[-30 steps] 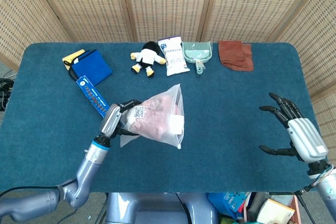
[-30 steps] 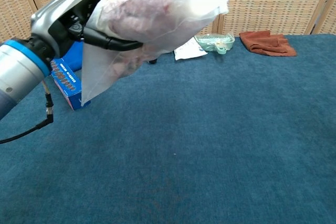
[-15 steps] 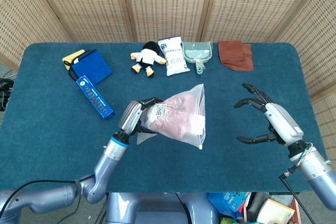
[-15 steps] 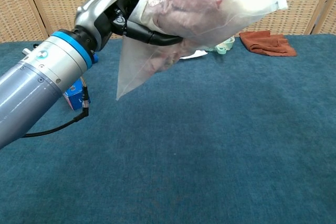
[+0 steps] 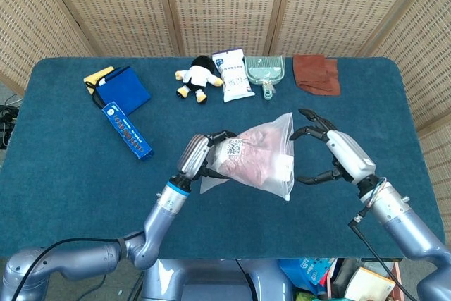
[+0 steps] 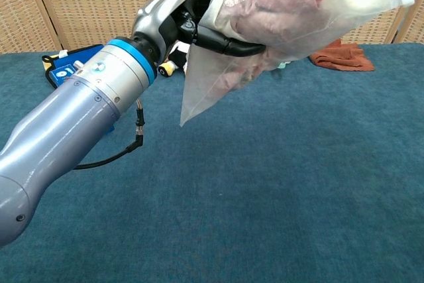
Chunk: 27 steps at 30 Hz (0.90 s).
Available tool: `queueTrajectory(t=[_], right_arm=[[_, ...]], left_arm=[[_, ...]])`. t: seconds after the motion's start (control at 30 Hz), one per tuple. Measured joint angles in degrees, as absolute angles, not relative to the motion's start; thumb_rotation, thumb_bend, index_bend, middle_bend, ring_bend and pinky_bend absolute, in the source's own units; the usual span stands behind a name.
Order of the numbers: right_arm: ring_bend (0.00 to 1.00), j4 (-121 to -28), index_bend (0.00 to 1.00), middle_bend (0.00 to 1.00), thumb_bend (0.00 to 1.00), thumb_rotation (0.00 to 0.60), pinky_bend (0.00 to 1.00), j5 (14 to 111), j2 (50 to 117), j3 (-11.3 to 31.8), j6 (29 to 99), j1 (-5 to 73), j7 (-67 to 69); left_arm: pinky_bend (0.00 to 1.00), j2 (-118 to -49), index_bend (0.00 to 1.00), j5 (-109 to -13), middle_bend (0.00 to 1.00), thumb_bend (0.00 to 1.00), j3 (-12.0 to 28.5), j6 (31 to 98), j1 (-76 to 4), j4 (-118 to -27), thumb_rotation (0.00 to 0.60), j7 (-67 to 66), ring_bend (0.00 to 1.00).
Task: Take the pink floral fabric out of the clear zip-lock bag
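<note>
My left hand grips the clear zip-lock bag and holds it above the blue table. The pink floral fabric shows bunched inside the bag. The bag's zip end points to the right, toward my right hand, which is open with spread fingers just beside that end. I cannot tell if its fingertips touch the plastic. The chest view also shows a fingertip of the right hand near the bag.
Along the table's far edge lie a blue pouch, a blue box, a plush toy, a white packet, a green dustpan and a brown cloth. The table drops off at its near edge.
My left hand has carried the bag to the right, toward the table's middle. My right hand has moved left from the table's right edge up to the bag's zip end.
</note>
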<state>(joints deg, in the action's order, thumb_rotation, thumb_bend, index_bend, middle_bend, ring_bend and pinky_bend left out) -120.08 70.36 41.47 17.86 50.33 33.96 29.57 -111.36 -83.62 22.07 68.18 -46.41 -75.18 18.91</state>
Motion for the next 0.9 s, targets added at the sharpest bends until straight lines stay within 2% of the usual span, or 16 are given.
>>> queueTrajectory(t=[0.1, 0.17, 0.27, 0.7, 0.9], right_arm=[[0.00, -120.10, 0.31, 0.00, 0.03, 0.600, 0.00, 69.90, 42.11, 18.14, 49.98, 34.52, 29.40], [0.00, -120.17, 0.22, 0.00, 0.02, 0.600, 0.00, 69.73, 42.27, 18.19, 49.52, 34.84, 29.08], [0.00, -120.40, 0.14, 0.00, 0.00, 0.600, 0.00, 69.88, 42.29, 18.23, 48.50, 35.37, 28.74], [0.00, -121.56, 0.14, 0.00, 0.00, 0.600, 0.00, 69.81, 43.40, 18.01, 47.44, 37.08, 23.95], [0.00, -122.37, 0.19, 0.00, 0.00, 0.600, 0.00, 66.19, 44.89, 17.95, 49.48, 37.61, 19.78]], left_arm=[[0.61, -111.75, 0.69, -83.23, 0.58, 0.17, 22.23, 67.82, -47.13, -74.61, 0.600, 18.76, 0.53], [0.61, -112.02, 0.69, -82.77, 0.58, 0.17, 22.38, 67.70, -47.39, -74.40, 0.600, 18.56, 0.53], [0.61, -112.47, 0.69, -81.91, 0.58, 0.17, 22.69, 67.51, -47.81, -74.12, 0.600, 18.52, 0.53], [0.61, -113.20, 0.69, -80.56, 0.58, 0.17, 22.87, 68.19, -48.55, -74.31, 0.600, 19.05, 0.53], [0.61, -113.14, 0.69, -80.28, 0.58, 0.17, 23.01, 69.47, -48.28, -74.52, 0.600, 19.18, 0.53]])
